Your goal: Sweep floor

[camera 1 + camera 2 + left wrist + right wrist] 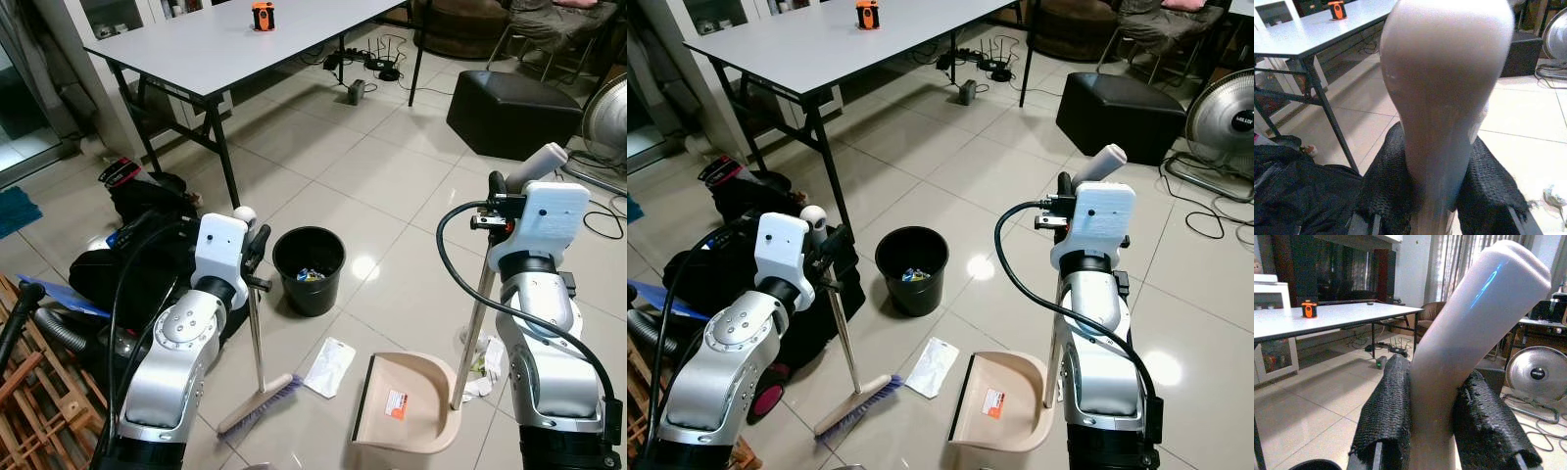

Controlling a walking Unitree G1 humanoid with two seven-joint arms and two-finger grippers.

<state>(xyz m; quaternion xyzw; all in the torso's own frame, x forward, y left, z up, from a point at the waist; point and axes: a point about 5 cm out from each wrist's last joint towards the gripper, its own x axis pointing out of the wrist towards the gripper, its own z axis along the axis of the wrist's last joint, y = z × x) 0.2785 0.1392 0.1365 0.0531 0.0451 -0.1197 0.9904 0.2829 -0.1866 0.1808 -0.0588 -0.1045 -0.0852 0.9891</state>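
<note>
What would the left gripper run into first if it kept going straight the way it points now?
Probably the grey folding table, its black leg nearest; depth is unclear. The left gripper is shut on the pale broom handle.

Tiled floor [392, 176]: bin [309, 269], perhaps wrapper [330, 366].

black bin [309, 267] ahead, table leg [222, 157] left (bags beside), open tiles right
</note>
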